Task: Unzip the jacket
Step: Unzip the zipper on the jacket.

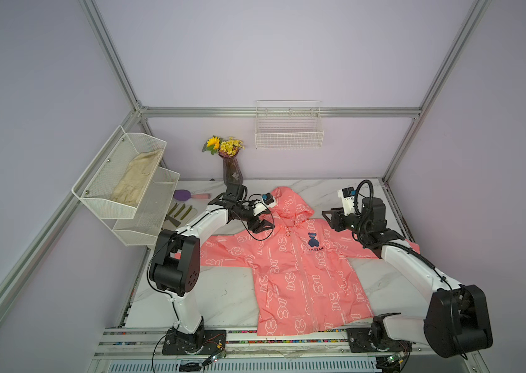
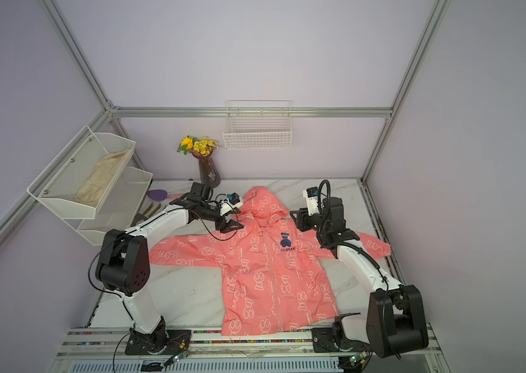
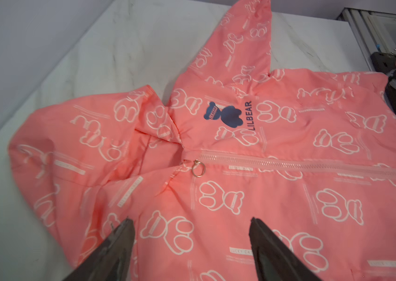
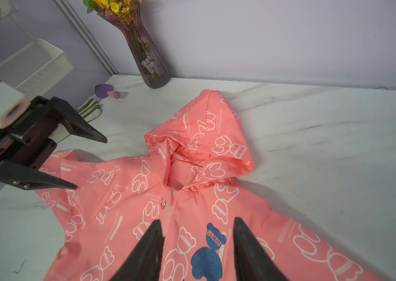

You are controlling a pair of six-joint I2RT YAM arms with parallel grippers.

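The black left pincer (image 1: 264, 227) hangs above one shoulder of the small coral-pink hooded jacket with white bear outlines (image 1: 287, 274), its jaws apart and holding nothing. The jacket lies flat, front up, in the middle of the white marble table (image 1: 222, 290). Its zipper is closed up to the small metal ring (image 3: 198, 168) at the collar. The right arm covers part of one sleeve. The black right pincer (image 4: 197, 220) is also apart and empty, and in both top views its tips are hard to make out.

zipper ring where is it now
Left wrist view: the zipper ring lies at the jacket's neckline, topping the closed zipper, near the blue bear logo.
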